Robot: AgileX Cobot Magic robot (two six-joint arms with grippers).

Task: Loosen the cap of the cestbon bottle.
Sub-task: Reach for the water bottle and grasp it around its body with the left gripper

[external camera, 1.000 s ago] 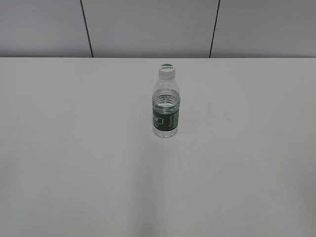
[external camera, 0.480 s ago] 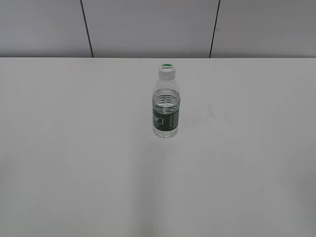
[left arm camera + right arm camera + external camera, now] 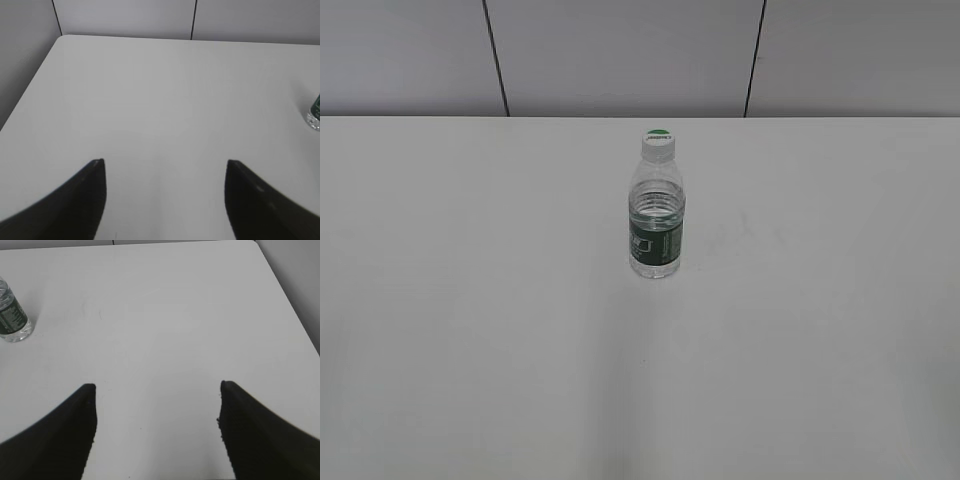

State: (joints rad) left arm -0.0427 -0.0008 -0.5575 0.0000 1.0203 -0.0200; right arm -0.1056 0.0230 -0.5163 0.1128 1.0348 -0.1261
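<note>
The cestbon bottle (image 3: 657, 222) stands upright near the middle of the white table, clear with a dark green label band. Its white cap (image 3: 659, 143) with a green patch sits on top. No arm shows in the exterior view. In the left wrist view my left gripper (image 3: 165, 162) is open and empty over bare table, with the bottle's base (image 3: 314, 114) at the far right edge. In the right wrist view my right gripper (image 3: 156, 385) is open and empty, with the bottle's lower part (image 3: 12, 315) at the far left. The cap is out of both wrist views.
The white table (image 3: 470, 300) ends at a grey panelled wall (image 3: 620, 55) at the back. Its left edge and corner show in the left wrist view (image 3: 35, 80), its right edge in the right wrist view (image 3: 287, 305).
</note>
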